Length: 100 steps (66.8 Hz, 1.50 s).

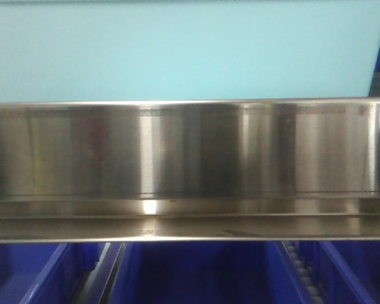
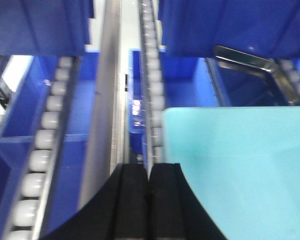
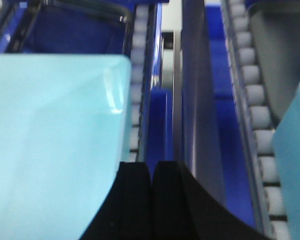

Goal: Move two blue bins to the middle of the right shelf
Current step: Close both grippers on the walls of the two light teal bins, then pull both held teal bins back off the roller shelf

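A light blue bin (image 1: 177, 50) sits on the upper shelf level behind a steel rail (image 1: 190, 152). Dark blue bins (image 1: 202, 272) stand on the level below. In the left wrist view my left gripper (image 2: 149, 167) is shut with nothing between its black fingers, next to the left edge of the light blue bin (image 2: 240, 170) and above a roller track (image 2: 152, 95). In the right wrist view my right gripper (image 3: 152, 165) is shut and empty, next to the right edge of a light blue bin (image 3: 55, 140). A second light blue bin (image 3: 295, 170) shows at the far right.
White roller tracks (image 2: 45, 140) and steel dividers (image 2: 102, 125) run between dark blue bins (image 2: 230, 25) on the lower levels. A steel upright (image 3: 190, 100) and a roller track (image 3: 255, 100) stand to the right of my right gripper.
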{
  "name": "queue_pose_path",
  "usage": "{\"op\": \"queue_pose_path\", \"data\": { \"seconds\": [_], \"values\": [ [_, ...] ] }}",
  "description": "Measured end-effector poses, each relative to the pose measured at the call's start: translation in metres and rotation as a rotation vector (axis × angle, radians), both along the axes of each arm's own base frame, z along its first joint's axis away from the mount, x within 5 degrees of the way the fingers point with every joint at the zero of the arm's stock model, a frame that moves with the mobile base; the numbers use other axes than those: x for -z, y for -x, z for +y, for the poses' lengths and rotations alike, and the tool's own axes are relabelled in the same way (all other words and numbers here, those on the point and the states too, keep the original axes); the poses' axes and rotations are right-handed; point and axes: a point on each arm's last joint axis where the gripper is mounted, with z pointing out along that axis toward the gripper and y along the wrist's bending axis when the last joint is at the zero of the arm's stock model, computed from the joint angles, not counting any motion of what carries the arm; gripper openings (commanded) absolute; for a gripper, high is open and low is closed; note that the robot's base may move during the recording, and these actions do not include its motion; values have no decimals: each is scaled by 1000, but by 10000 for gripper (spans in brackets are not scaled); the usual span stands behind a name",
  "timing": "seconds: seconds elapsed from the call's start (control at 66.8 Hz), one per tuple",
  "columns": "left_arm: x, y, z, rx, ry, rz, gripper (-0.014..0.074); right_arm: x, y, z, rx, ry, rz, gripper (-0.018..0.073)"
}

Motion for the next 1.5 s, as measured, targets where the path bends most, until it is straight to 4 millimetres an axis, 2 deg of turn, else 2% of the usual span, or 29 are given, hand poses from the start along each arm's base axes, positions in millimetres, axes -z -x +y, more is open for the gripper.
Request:
{"op": "queue_pose_path", "data": {
  "seconds": [0.21,0.344,0.464,0.554,0.614,0.674,0.838,0.988,1.213,1.497],
  "values": [
    [14,-10,-11,7,41,76,-98,11,-19,10,3,-3,76,-141],
    [25,-21,-16,8,31,109,41,21,-28,14,4,4,113,-129],
    [33,-28,-19,10,32,132,224,25,-31,15,5,5,125,40],
    [37,-31,-21,10,29,145,290,25,-33,15,3,1,112,202],
    [39,-33,-22,10,26,152,287,24,-33,16,1,-2,104,269],
    [42,-34,-22,7,21,164,284,25,-34,16,0,-2,102,297],
    [57,-42,-24,-8,-9,241,284,35,-43,19,0,7,129,297],
    [71,-49,-28,-18,-28,306,284,55,-56,23,2,24,194,297],
    [89,-54,-30,-36,-55,403,284,75,-64,27,7,35,276,297],
    [93,-54,-30,-42,-62,437,284,77,-64,29,7,19,295,297]
  ]
}}
